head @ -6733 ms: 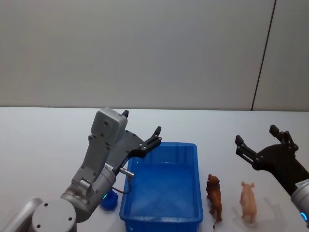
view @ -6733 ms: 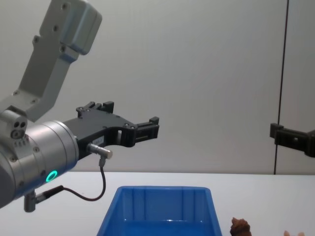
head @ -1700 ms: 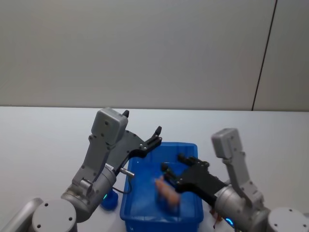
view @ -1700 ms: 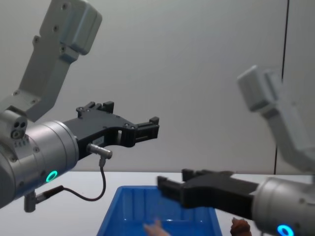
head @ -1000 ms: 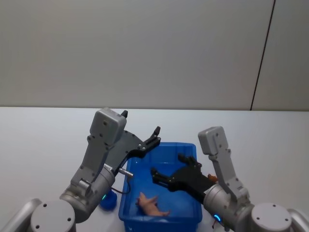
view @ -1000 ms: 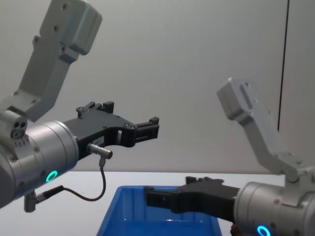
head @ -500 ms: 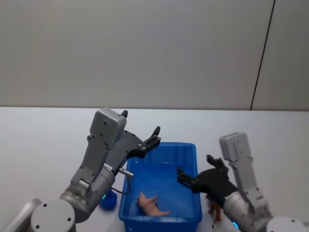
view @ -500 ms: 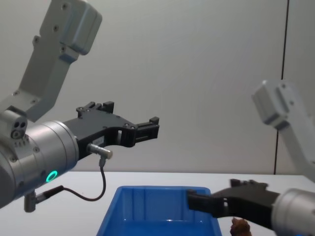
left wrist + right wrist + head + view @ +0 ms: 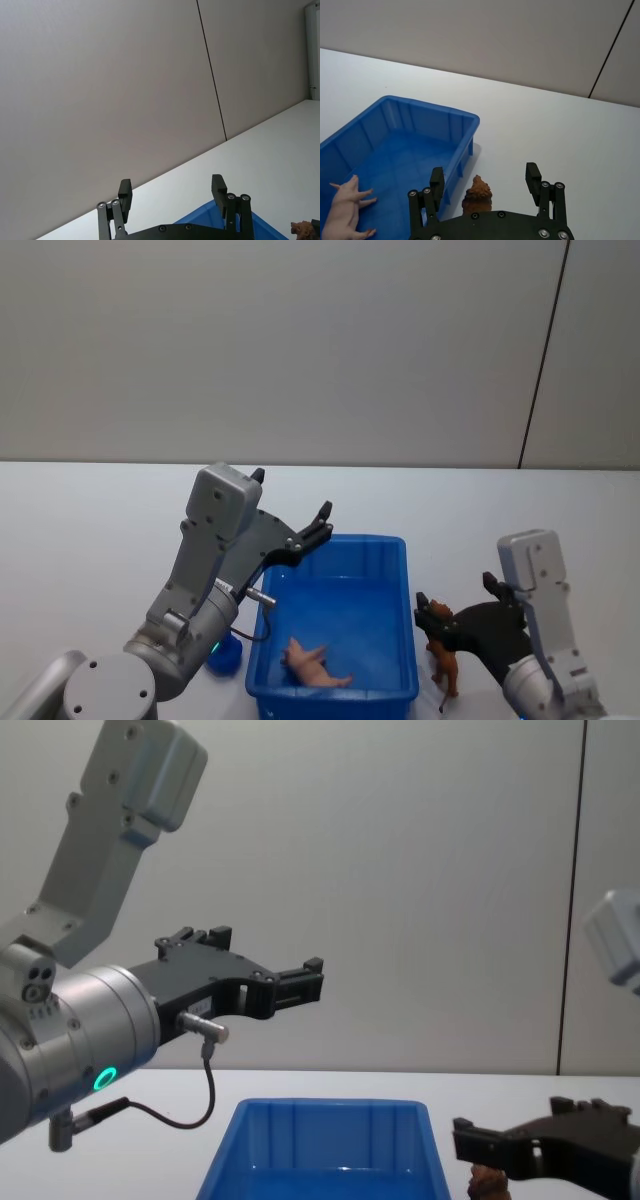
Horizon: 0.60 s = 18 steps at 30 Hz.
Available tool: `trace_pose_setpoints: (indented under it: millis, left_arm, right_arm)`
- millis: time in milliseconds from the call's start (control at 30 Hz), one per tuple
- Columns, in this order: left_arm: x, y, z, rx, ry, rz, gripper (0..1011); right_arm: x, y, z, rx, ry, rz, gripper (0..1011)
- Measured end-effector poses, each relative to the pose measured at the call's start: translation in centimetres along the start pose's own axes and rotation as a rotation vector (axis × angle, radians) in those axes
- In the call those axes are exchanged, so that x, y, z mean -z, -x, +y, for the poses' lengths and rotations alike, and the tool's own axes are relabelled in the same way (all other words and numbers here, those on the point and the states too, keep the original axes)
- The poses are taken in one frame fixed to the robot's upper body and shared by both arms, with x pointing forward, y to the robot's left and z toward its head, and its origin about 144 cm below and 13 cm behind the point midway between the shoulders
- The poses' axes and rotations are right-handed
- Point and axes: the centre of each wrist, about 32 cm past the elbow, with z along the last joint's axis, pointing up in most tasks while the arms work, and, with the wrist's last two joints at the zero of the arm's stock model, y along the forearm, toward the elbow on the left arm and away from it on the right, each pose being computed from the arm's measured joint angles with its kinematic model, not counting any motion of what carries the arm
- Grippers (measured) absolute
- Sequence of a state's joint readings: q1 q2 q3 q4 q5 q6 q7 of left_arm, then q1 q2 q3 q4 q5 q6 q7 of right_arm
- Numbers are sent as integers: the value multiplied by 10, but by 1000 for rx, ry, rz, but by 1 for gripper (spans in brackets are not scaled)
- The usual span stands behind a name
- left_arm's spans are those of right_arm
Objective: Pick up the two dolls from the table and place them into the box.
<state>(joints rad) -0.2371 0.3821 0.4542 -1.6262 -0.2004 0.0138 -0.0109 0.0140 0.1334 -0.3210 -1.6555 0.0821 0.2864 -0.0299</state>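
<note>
Pig lies in the box's near end. Right of it, the brown doll stands on the desk, framed by the right gripper's spread fingers, seemingly lined up for grasping. Farther left, the left gripper hangs open, idle.

My right end effector straddles the brown doll with its fingers spread and a gap on each side. The box wall stands close beside the inner finger, while the desk beyond the doll and to its right is bare. My left end effector hangs spread over the box's left rim, so the middle is free above the pink doll lying on the box floor.
</note>
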Motion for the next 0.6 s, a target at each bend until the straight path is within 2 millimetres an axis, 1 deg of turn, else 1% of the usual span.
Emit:
trace_pose_setpoints:
  millis: [267, 600]
  left_arm:
    - [0, 0, 0, 0, 0, 0, 1001]
    - [0, 0, 0, 0, 0, 0, 1001]
  right_arm:
    - [4, -2, -6, 24, 29, 7, 1001]
    - [10, -1, -9, 28, 80, 24, 1001]
